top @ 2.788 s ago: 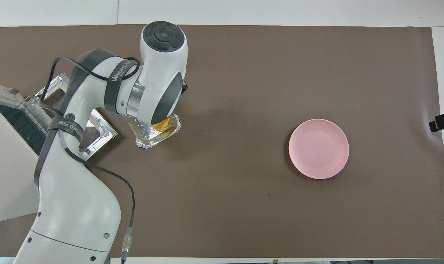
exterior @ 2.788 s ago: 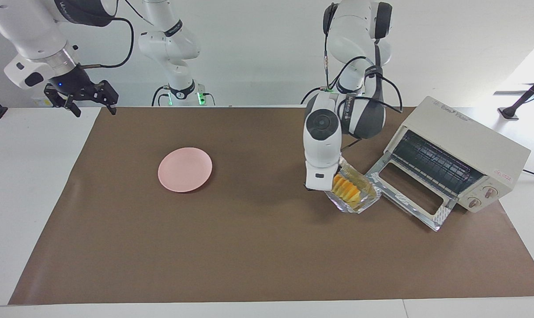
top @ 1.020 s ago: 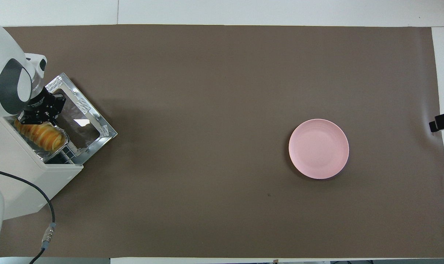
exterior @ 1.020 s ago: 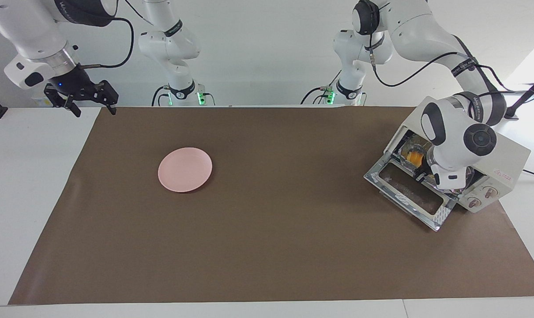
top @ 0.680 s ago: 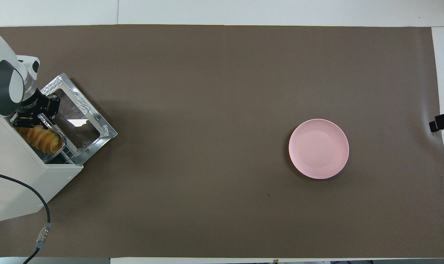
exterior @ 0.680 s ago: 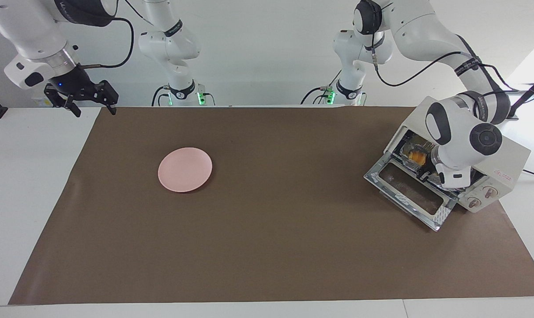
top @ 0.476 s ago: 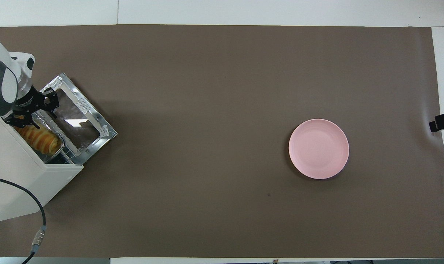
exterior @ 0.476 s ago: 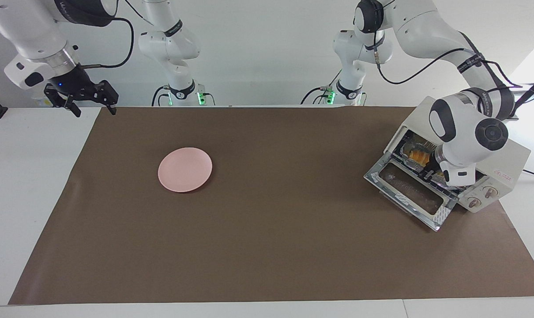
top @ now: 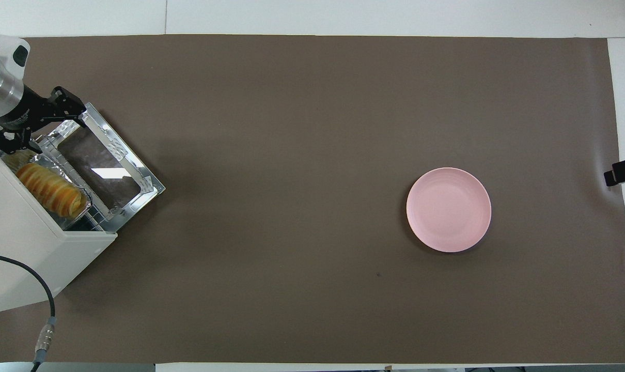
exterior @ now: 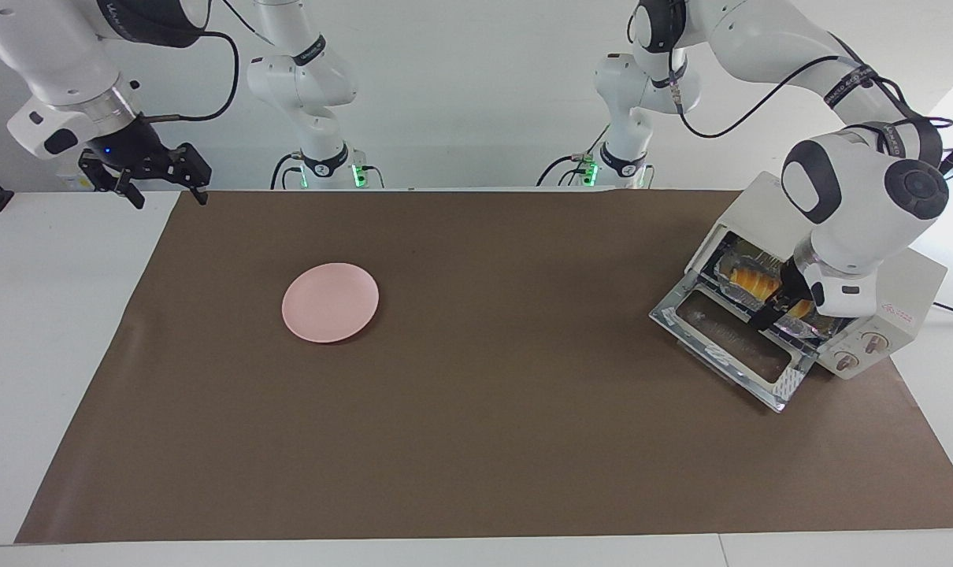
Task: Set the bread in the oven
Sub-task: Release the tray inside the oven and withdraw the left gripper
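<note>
Left hand [top: 31,124] spread over oven [top: 28,248] mouth | bread [top: 49,190] on rack | risk: lifting fingers snag foil tray [top: 82,199], dragging it out toward 3 o'clock

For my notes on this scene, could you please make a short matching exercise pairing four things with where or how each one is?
Things:
1. bread
2. oven door
3. pink plate
4. right gripper

States:
A. lowered open onto the table
B. on the brown mat, bare
C. in a foil tray inside the oven
D. waiting open over the table's edge at the right arm's end

Pairs: 1-C, 2-A, 3-B, 4-D
</note>
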Controlling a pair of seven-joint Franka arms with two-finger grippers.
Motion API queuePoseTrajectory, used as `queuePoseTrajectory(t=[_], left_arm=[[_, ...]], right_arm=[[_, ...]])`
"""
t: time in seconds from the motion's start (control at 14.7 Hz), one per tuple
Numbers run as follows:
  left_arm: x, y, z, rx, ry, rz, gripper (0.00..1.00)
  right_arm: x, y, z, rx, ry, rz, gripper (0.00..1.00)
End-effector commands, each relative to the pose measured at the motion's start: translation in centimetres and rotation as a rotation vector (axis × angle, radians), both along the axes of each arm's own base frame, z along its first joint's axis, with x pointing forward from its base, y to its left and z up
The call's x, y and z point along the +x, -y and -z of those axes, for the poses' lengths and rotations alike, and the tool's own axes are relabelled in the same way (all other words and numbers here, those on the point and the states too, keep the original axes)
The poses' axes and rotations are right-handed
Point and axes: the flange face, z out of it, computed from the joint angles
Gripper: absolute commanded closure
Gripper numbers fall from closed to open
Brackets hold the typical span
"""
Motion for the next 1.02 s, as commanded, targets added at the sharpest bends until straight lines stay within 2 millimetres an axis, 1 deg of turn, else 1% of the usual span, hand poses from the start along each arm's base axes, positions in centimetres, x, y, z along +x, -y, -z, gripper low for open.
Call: queuePoseTrajectory(t=[0.0,0.2,0.27,0.34,0.41,0.54,0.61,0.75,0.82,0.88,0.95], left_arm=[[-0.4,-1.6,-2.1,-0.051,0.038,0.165,0.00],[-1.5,-6.8,-4.5,-0.087,0.075,0.383,0.00],[-2.1,-7.9,-5.3,-0.098,0.083,0.436,0.00],[-2.7,-8.6,-6.4,-0.109,0.088,0.473,0.00],[-3.5,-8.9,-7.6,-0.121,0.098,0.487,0.00],[-5.4,-9.0,-9.9,-0.161,0.094,0.493,0.00],[-5.8,-8.8,-10.4,-0.168,0.099,0.490,0.00],[-5.6,-7.8,-11.5,-0.169,0.128,0.504,0.00],[-5.4,-6.2,-11.8,-0.164,0.126,0.526,0.00],[-5.6,-5.5,-11.8,-0.167,0.115,0.510,0.00],[-5.6,-5.1,-11.6,-0.170,0.100,0.500,0.00]], right_arm=[[-0.8,-0.1,-0.1,0.009,-0.001,0.005,0.00],[-0.8,-0.1,-0.1,0.009,-0.001,0.005,0.00],[-0.8,-0.1,-0.1,0.009,-0.001,0.004,0.00],[-0.8,-0.1,-0.1,0.009,-0.001,0.005,0.00],[-0.8,-0.1,-0.1,0.009,-0.001,0.005,0.00],[-0.8,-0.1,-0.1,0.009,-0.001,0.005,0.00],[-0.8,-0.1,-0.1,0.009,-0.001,0.005,0.00],[-0.8,-0.1,-0.1,0.009,-0.001,0.004,0.00],[-0.8,-0.1,-0.1,0.009,-0.001,0.004,0.00],[-0.8,-0.1,-0.1,0.009,-0.001,0.005,0.00],[-0.8,-0.1,-0.1,0.009,-0.001,0.005,0.00]])
